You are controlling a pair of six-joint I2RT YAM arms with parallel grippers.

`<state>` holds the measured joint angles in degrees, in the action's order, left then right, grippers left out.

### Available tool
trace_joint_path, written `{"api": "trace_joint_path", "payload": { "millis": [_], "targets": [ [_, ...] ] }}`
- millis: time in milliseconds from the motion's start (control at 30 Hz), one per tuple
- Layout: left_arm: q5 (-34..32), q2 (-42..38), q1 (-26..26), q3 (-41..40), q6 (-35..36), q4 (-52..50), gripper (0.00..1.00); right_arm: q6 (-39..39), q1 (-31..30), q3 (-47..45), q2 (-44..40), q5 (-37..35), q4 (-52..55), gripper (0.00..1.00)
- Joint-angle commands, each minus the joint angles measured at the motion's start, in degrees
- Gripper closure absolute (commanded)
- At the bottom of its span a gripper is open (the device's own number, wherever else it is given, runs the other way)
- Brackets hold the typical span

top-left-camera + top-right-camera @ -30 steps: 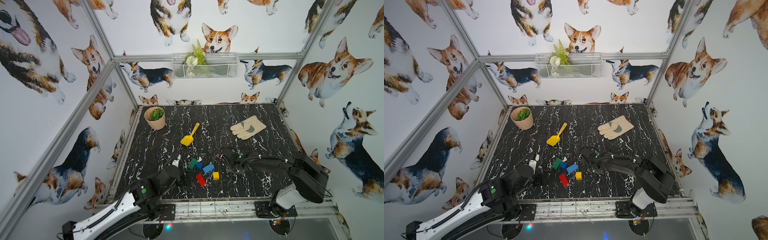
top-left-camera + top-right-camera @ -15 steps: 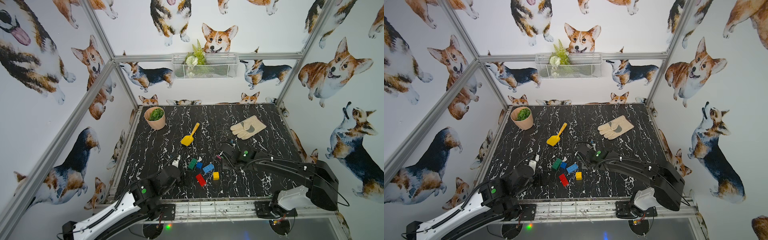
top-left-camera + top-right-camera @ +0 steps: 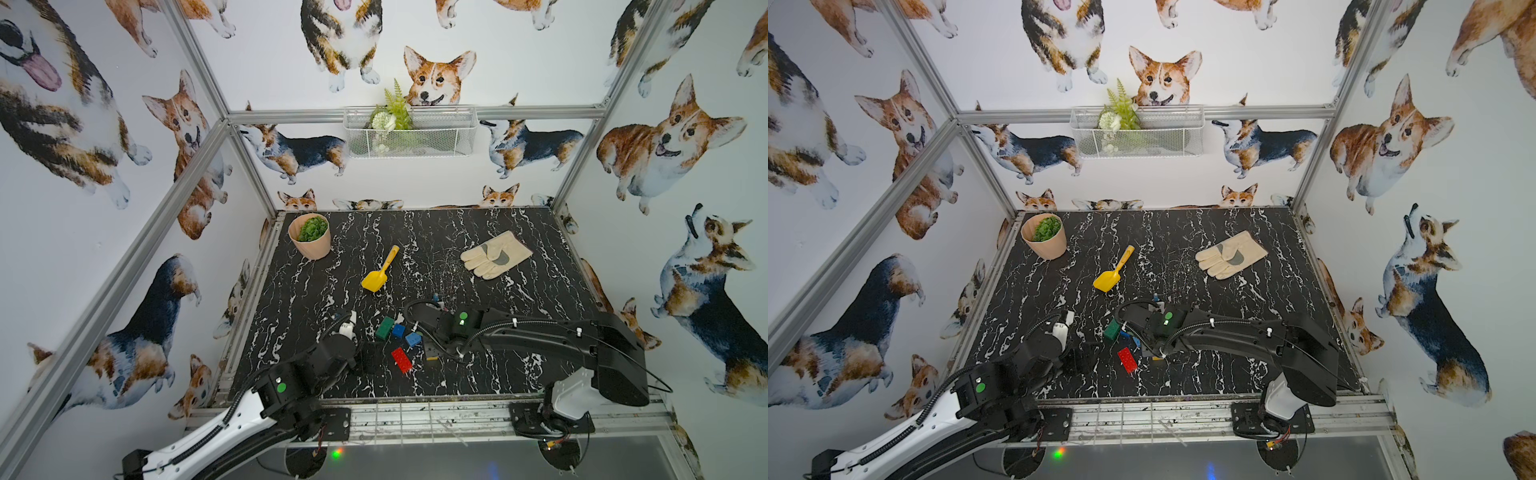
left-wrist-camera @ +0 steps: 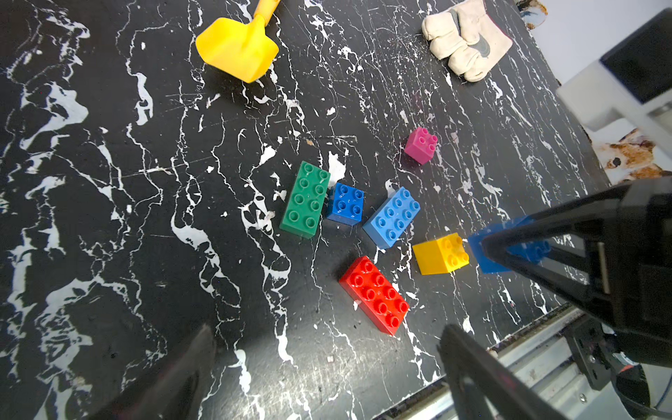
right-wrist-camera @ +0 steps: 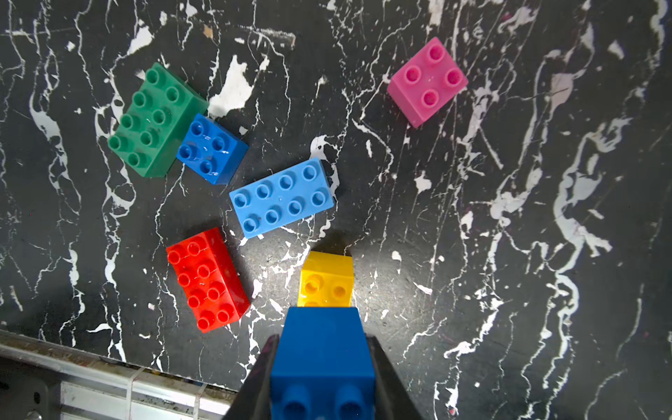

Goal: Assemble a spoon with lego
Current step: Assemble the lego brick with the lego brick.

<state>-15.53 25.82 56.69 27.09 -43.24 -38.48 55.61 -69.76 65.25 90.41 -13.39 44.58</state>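
No assembled spoon is in view; the lego lies as loose bricks near the table's front. My right gripper point(image 5: 322, 363) is shut on a dark blue brick point(image 5: 322, 349), held right against the yellow brick point(image 5: 325, 280); whether they touch I cannot tell. Beside them lie a red brick point(image 3: 401, 360), a light blue brick point(image 3: 413, 339), a small dark blue brick point(image 3: 398, 331) and a green brick point(image 3: 385, 327). The pink brick point(image 4: 421, 144) stands apart, mostly hidden under the right arm in both top views. My left gripper point(image 4: 327, 329) hangs open and empty just short of the red brick.
A yellow toy shovel point(image 3: 379, 274) lies mid-table, a cream glove point(image 3: 494, 254) at the back right and a plant pot point(image 3: 311, 237) in the back left corner. The metal front rail point(image 3: 415, 415) runs close in front of the bricks. A wire basket point(image 3: 409, 133) hangs on the back wall.
The right arm has come forward from near the pink brick to the yellow brick, with the dark blue brick in its jaws. The left arm has stayed put.
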Motion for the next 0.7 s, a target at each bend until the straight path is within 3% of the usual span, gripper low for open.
{"api": "trace_joint_path", "payload": {
  "millis": [0, 667],
  "targets": [
    [-0.5, -1.0, 0.0, 0.0, -1.0, -1.2, 0.0, 2.6, -0.3, 0.2, 1.3, -0.3, -1.1, 0.95],
    [-0.7, -3.1, 0.0, -0.3, -1.3, -2.9, 0.0, 4.1, -0.4, -1.8, 3.6, -1.8, -3.0, 0.96]
  ]
}}
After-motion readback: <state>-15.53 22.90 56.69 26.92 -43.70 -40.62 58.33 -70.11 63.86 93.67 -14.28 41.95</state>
